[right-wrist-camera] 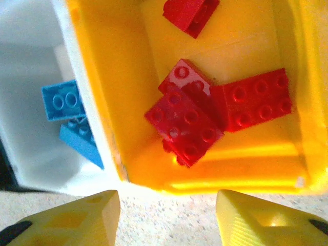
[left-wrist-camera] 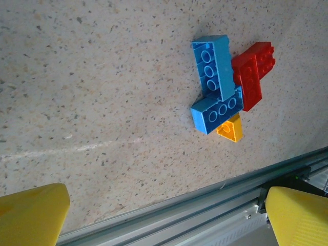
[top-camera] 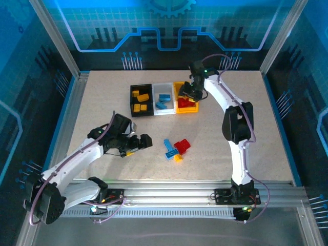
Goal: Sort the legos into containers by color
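Three joined containers stand at the back middle: a black bin (top-camera: 132, 97) with orange-yellow legos (top-camera: 142, 96), a white bin (top-camera: 164, 85) with blue legos (top-camera: 164, 98), and an orange-yellow bin (top-camera: 178, 88) with red legos (top-camera: 185, 103). My right gripper (top-camera: 190, 94) hovers over the orange-yellow bin (right-wrist-camera: 113, 92), open, with nothing between its fingers (right-wrist-camera: 166, 218); several red bricks (right-wrist-camera: 187, 123) lie below it. A loose pile lies mid-table: two blue bricks (left-wrist-camera: 212, 66), two red ones (left-wrist-camera: 251, 72) and a small yellow one (left-wrist-camera: 230, 128). My left gripper (left-wrist-camera: 164, 220) is open wide, left of the pile (top-camera: 174, 148).
An aluminium rail (left-wrist-camera: 205, 205) runs along the table's near edge. Metal frame posts (top-camera: 56, 36) and blue walls enclose the table (top-camera: 241, 118). The white bin (right-wrist-camera: 31, 143) with blue bricks (right-wrist-camera: 64, 100) adjoins the orange-yellow one.
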Robot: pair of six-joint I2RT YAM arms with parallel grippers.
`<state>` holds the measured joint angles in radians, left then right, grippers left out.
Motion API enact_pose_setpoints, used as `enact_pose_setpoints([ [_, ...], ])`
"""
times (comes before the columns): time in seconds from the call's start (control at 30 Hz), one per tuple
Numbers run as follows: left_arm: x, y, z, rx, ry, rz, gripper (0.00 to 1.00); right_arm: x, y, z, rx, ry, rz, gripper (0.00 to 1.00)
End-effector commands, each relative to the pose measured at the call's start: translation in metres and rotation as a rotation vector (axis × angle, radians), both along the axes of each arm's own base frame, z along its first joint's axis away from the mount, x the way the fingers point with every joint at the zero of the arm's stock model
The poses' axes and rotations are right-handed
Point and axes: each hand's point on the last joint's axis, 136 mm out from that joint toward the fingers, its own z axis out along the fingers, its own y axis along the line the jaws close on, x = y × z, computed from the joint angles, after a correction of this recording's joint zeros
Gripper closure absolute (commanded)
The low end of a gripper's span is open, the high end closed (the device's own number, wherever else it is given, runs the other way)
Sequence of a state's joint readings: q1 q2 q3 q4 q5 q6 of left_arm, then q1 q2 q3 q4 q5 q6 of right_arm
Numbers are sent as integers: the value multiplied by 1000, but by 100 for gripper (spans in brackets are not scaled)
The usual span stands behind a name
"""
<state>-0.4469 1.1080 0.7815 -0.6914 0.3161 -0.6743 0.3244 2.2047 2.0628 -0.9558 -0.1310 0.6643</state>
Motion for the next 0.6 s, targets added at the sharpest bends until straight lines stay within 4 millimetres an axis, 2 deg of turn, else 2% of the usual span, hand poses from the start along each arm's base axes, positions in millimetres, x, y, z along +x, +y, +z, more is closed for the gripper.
enact_pose_setpoints([
  [0.0, 13, -11, 11, -53, -34, -18, 1, -26, -10, 33, -37, -36, 43, 45],
  [0.07, 16, -13, 11, -61, -38, -16, 1, -42, -6, 37, -39, -32, 78, 45],
  [0.17, 19, -14, 11, -63, -43, -8, 1, -79, 5, 36, -93, -16, 179, 45],
  [0.4, 24, -13, 3, -73, -36, 47, 1, -197, 31, -5, -258, 99, 473, 45],
  [0.57, 27, -15, -1, -91, -27, 78, 1, -264, 41, -29, -345, 153, 623, 44],
])
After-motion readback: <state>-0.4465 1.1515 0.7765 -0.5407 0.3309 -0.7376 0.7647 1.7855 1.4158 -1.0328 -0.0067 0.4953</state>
